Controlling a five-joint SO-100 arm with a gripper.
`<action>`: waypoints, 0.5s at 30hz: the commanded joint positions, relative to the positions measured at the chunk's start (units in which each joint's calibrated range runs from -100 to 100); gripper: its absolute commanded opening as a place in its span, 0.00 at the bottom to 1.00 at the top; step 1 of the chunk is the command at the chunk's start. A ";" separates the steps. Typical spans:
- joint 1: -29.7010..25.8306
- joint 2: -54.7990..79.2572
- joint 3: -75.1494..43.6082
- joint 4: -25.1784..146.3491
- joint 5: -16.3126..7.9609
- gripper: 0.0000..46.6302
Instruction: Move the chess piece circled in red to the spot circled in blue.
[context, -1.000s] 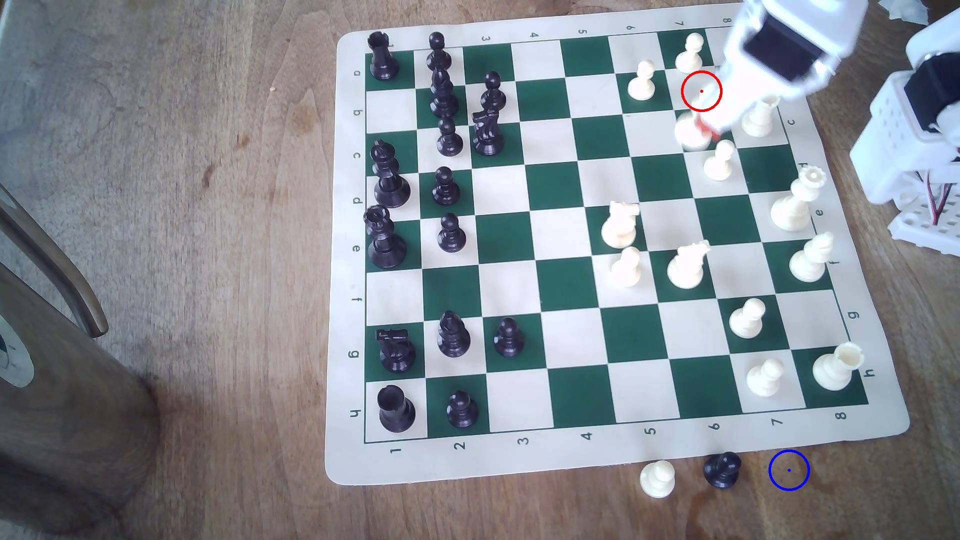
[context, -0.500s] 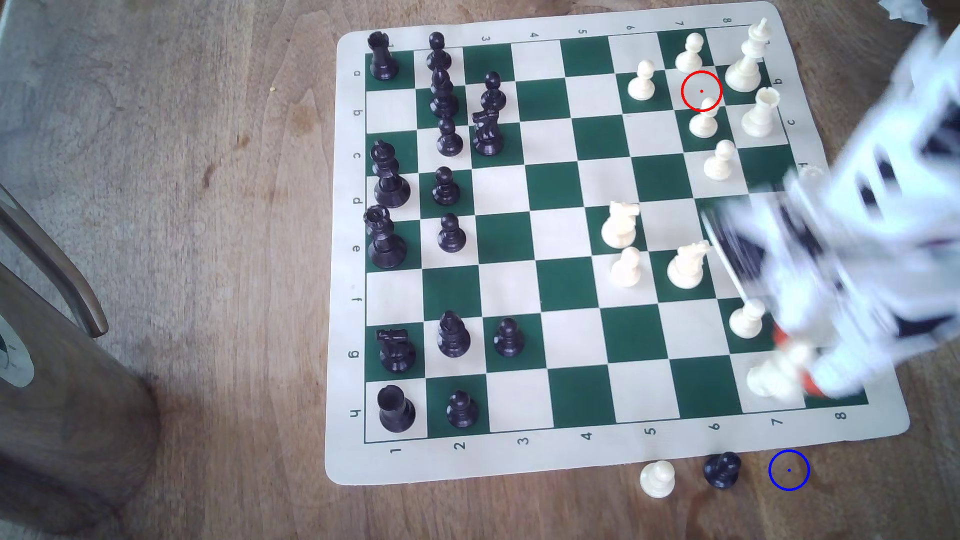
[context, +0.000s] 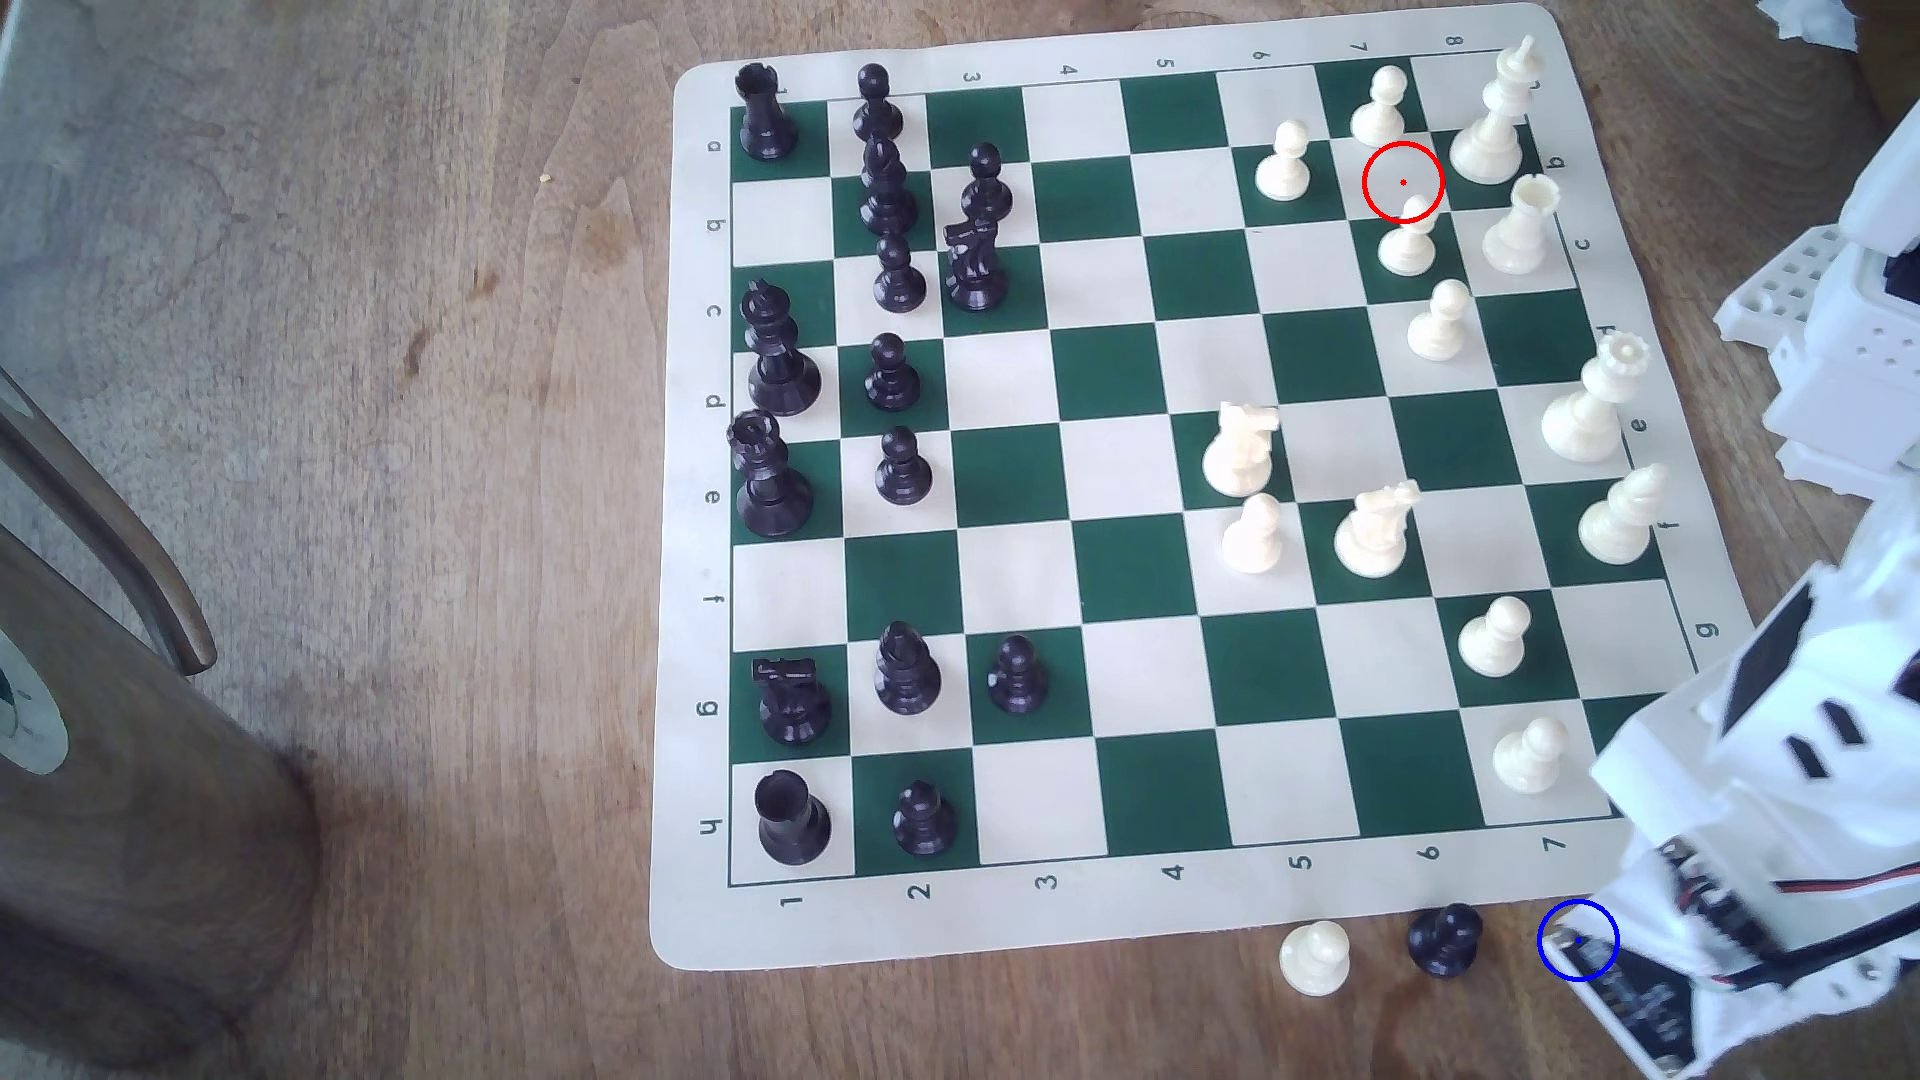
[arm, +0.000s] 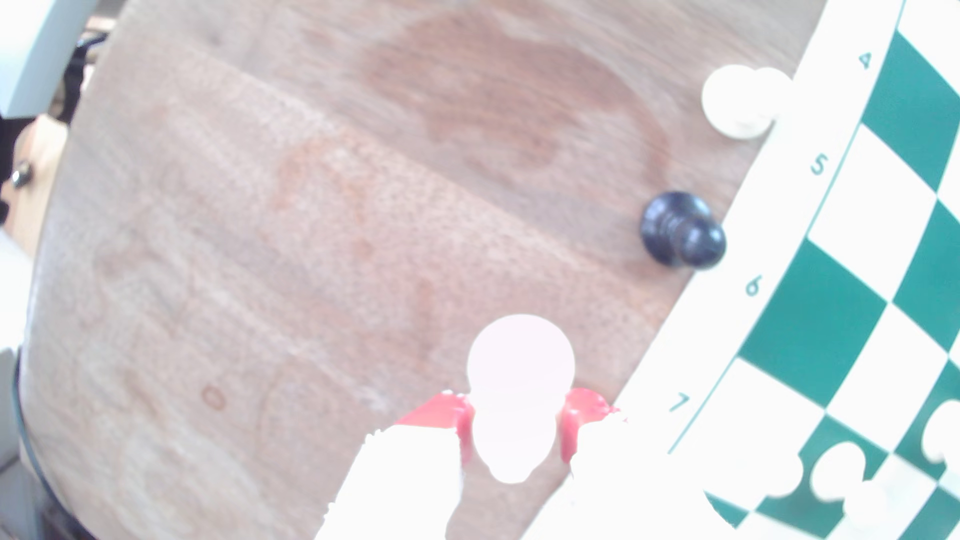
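Bishop (arm: 517, 400), cream-white, sits clamped between the pincer's (arm: 517, 431) red-padded fingers (arm: 576, 415) over bare worktop (arm: 260, 233), just off the chessboard mat's edge (arm: 691, 363) near the 7 label. Lower right of the exterior view, the arm covers the blue ring (context: 1578, 940); a black pawn (context: 1444, 940) stands beside it.

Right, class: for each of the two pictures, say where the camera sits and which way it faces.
Exterior view: high above, facing down at the green-and-cream chessboard mat; white arm at the exterior view's right.
Wrist view: on the arm, facing down past the red-padded gripper holding the cream-white plastic bishop.
Shared: black pawn on wood.
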 joint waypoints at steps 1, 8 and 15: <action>0.18 -0.38 2.54 -2.26 0.24 0.00; 1.27 -0.30 6.71 -5.38 0.29 0.00; 3.31 -0.21 6.98 -7.51 0.59 0.00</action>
